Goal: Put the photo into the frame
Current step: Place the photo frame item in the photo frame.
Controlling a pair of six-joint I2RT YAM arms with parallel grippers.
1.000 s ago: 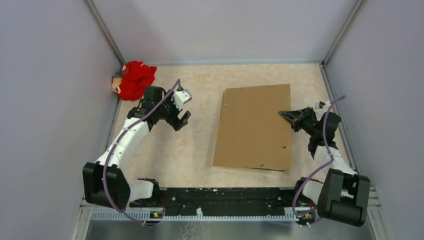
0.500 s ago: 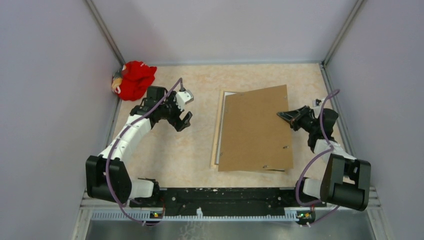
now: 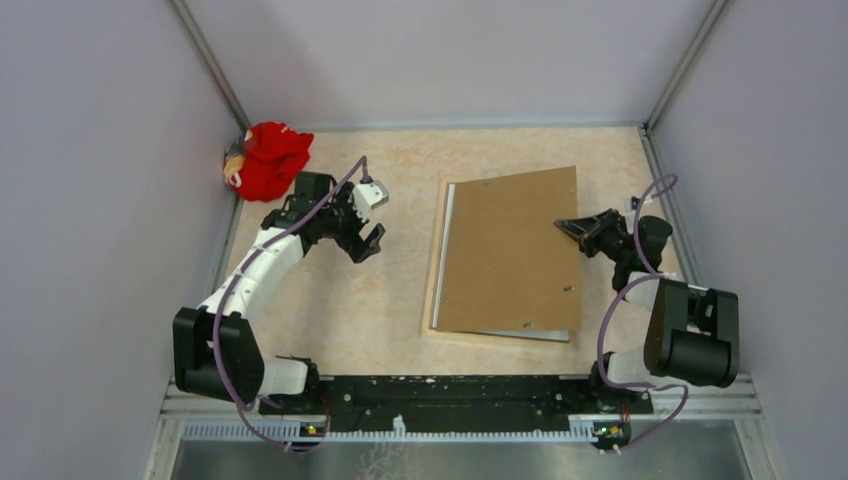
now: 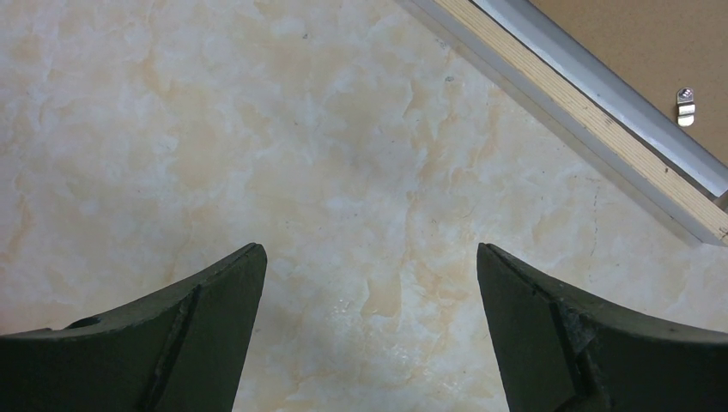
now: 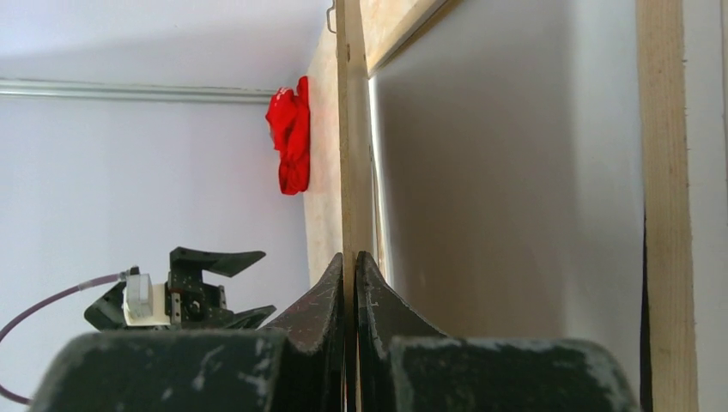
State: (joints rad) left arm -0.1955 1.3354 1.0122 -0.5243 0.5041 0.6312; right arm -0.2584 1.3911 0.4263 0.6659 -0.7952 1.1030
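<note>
A brown backing board (image 3: 510,250) lies over the thin white frame (image 3: 490,337), whose left and near rails show past it. My right gripper (image 3: 565,226) is shut on the board's right edge and holds that edge raised. In the right wrist view the jaws (image 5: 349,262) pinch the thin board, with a pale flat surface (image 5: 515,215) under it inside the frame's wood rail (image 5: 661,215). I cannot tell whether that surface is the photo. My left gripper (image 3: 372,240) hovers open left of the frame, over bare table (image 4: 369,257), beside the frame's rail (image 4: 592,112).
A red cloth (image 3: 268,158) lies crumpled in the far left corner, also seen in the right wrist view (image 5: 292,137). Grey walls close in the table on the left, back and right. A metal clip (image 4: 684,103) sits on the board.
The board has shifted and come down at its right edge, uncovering the frame's left and near rails. My right arm has moved down a little. The left gripper has barely moved.
</note>
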